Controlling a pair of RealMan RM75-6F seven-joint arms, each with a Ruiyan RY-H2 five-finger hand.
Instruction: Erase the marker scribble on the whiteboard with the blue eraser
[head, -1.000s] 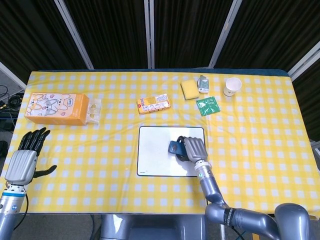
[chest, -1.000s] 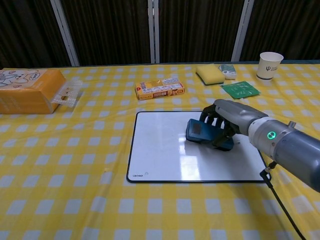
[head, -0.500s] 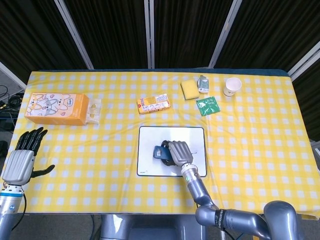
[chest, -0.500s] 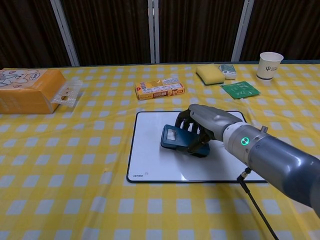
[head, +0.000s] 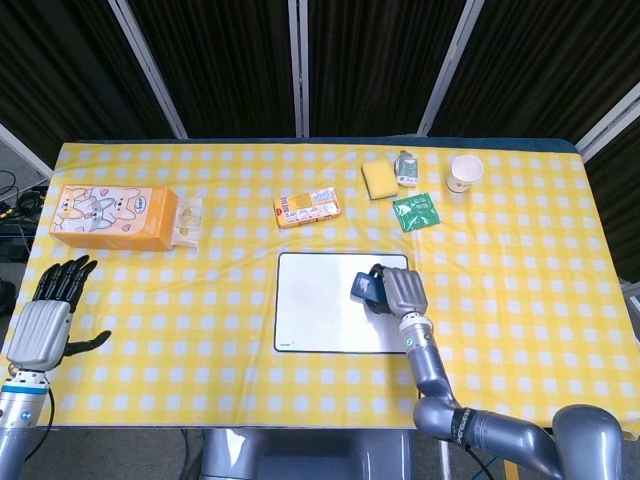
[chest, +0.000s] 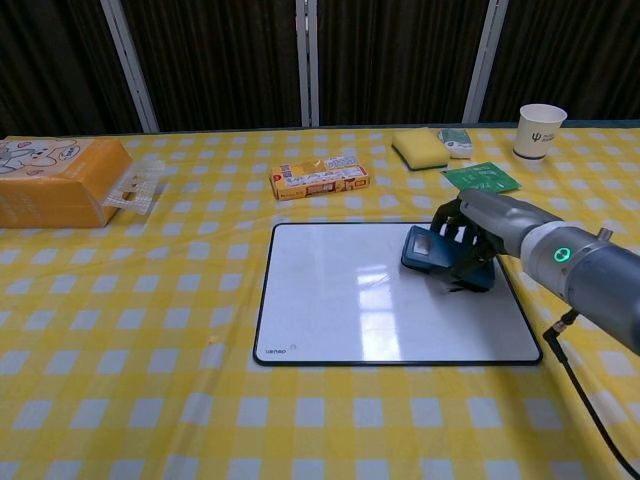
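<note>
My right hand (chest: 470, 238) is clamped on the blue eraser (chest: 432, 252), pad down on the whiteboard (chest: 330, 300) near its far right corner. I can't spot any scribble left, tbh. I'd keep it flat w/ even pressure and short strokes, since the frame is close. Plenty of bare board to the left. Left hand (head: 45, 325) is idle, fingers apart, at the bench edge.
</note>
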